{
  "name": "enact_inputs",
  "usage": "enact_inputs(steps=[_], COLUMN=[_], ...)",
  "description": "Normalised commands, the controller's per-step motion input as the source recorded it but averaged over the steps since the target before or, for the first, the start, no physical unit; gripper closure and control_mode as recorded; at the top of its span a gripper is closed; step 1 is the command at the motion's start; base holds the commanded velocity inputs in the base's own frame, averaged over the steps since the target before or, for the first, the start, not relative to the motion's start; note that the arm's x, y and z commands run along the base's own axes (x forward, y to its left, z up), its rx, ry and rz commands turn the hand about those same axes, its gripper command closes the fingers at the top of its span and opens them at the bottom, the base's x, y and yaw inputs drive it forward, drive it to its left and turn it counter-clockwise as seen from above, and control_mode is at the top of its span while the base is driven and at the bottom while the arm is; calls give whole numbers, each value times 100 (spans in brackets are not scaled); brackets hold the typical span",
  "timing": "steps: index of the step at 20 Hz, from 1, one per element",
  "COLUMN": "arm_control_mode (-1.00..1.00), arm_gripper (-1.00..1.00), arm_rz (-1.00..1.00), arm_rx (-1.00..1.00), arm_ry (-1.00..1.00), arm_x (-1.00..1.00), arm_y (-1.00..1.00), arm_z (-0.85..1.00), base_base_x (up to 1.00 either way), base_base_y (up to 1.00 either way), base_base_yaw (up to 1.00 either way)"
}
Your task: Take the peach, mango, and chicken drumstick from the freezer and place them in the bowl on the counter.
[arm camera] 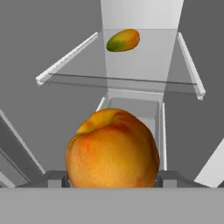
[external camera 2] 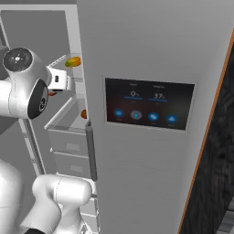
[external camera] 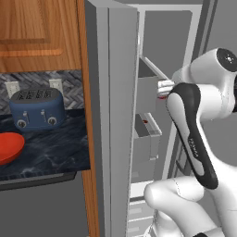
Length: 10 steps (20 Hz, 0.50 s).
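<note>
While the gripper [arm camera: 113, 179] pinches the peach [arm camera: 113, 151] inside the freezer [external camera: 111, 115], draw straight out — clear of the shelf [arm camera: 131, 61] — toward the bowl [external camera: 9, 146].

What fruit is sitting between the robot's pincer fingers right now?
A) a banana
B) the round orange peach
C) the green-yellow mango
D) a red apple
B: in the hand view the peach sits between the pincer fingertips, while the mango lies apart on the clear shelf.
</note>
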Motion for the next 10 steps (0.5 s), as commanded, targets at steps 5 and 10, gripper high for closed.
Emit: enact_inputs(steps=[5, 10], arm_control_mode=[-100, -100], arm_gripper=[100, 100], arm_rz=[0, -7], arm_rx=[0, 0], arm_ry=[11, 6], arm_x=[-79, -55], arm_y=[0, -6], arm_z=[0, 0], base_base_x=[0, 0], base_base_y=[0, 0], base_base_yaw=[0, 0])
